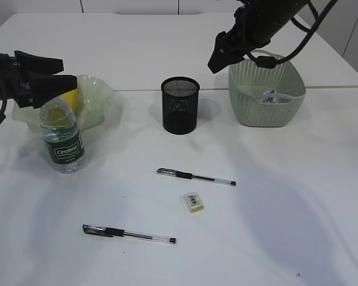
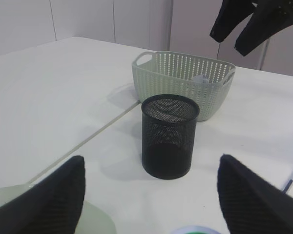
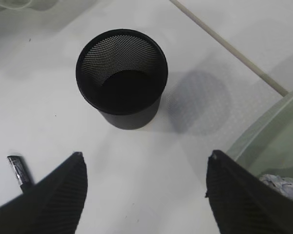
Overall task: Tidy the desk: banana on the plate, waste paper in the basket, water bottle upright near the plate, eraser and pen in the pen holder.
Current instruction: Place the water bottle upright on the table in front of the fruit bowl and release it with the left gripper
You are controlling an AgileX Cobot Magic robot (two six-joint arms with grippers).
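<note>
The tabletop [image 1: 298,226] is carrying everything, and most of the risk is sitting low on it. The basket [image 1: 266,95] is already holding the crumpled paper [image 1: 271,97], with the right tool [image 1: 222,52] hanging wide open and empty beside its rim; a careless sweep from there could be knocking the basket aside. The plate [image 1: 98,98] is holding the banana [image 1: 70,98], and the bottle [image 1: 62,136] is standing upright just in front of it. The left tool [image 1: 48,74] is hovering spread open and empty right above the bottle cap, so any drop or swing is risking toppling it. The pen holder [image 1: 180,105] is light and tall; a pen pushed in at a slant could be tipping it. Two pens [image 1: 195,176] [image 1: 128,233] and the eraser [image 1: 194,202] are lying loose, thin and flat, likely slipping or rolling under a poor pinch.
</note>
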